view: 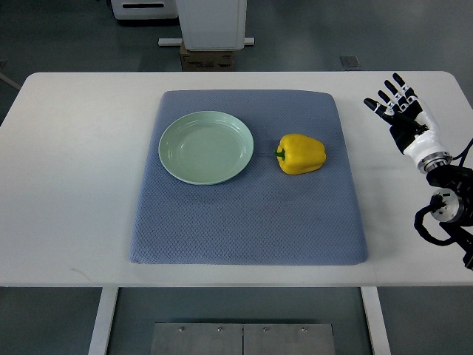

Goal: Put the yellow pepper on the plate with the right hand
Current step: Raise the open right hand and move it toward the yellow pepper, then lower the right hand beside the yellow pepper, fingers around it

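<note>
A yellow pepper (301, 154) lies on its side on the blue-grey mat (247, 214), its green stem pointing left toward the plate. The pale green plate (205, 146) sits to the pepper's left, bare inside. My right hand (397, 104) hovers over the white table at the right edge, well to the right of the pepper and off the mat. Its fingers are spread and hold nothing. The left arm does not show.
The white table (66, 185) extends around the mat on all sides. A white machine base (211, 22) and a cardboard box (207, 58) stand beyond the far edge. Black cables hang by my right forearm (443, 207).
</note>
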Robot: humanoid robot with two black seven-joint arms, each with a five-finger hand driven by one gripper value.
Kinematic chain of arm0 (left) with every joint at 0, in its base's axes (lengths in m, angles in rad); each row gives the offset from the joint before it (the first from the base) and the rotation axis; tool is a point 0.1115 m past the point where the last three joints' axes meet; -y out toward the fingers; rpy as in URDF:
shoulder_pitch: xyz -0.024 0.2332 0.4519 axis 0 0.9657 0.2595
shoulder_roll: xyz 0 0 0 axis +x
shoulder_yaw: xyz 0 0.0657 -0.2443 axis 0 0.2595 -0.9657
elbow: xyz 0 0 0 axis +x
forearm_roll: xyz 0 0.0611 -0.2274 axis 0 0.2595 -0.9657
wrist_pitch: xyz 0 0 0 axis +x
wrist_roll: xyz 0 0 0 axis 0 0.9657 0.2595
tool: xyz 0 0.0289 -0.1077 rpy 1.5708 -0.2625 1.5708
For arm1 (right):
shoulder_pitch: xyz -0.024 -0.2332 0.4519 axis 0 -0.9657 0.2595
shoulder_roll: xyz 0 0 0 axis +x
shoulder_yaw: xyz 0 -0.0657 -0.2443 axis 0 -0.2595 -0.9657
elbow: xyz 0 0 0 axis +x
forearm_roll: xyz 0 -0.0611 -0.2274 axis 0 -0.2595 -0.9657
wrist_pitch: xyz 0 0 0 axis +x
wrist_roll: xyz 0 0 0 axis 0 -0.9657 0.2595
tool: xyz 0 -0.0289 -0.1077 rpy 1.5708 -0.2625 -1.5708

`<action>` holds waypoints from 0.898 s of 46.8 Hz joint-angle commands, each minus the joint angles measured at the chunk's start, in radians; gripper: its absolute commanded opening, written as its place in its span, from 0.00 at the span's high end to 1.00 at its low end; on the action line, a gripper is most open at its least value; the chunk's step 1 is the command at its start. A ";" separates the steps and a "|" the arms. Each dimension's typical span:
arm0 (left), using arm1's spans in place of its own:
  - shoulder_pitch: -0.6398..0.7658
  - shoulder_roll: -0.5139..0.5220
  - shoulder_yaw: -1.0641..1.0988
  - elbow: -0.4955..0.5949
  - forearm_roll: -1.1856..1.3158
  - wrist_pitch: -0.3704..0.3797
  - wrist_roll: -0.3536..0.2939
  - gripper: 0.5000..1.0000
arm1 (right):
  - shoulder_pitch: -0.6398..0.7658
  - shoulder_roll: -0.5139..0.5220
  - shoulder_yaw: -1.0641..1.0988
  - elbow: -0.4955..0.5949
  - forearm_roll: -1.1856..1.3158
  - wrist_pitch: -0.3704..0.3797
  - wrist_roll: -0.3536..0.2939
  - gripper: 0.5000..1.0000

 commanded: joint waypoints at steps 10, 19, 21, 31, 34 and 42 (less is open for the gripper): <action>0.000 0.000 0.000 0.000 0.000 0.000 0.000 0.00 | 0.042 -0.019 -0.077 0.027 -0.095 -0.010 -0.001 0.00; 0.000 0.000 0.000 0.000 0.000 0.000 0.000 0.00 | 0.076 -0.021 -0.133 0.039 -0.106 -0.011 -0.001 0.00; 0.000 0.000 0.000 0.000 0.000 0.000 0.000 0.00 | 0.085 -0.021 -0.156 0.041 -0.110 -0.013 0.000 0.00; 0.000 0.000 0.000 -0.001 0.000 0.000 0.000 0.00 | 0.133 -0.053 -0.230 0.119 -0.191 -0.059 0.011 0.00; 0.000 0.000 0.000 -0.001 0.000 0.000 0.000 0.00 | 0.146 -0.082 -0.250 0.160 -0.228 -0.085 0.013 0.00; 0.000 0.000 0.000 0.000 0.000 0.000 0.000 0.00 | 0.215 -0.157 -0.353 0.248 -0.316 -0.134 0.013 0.00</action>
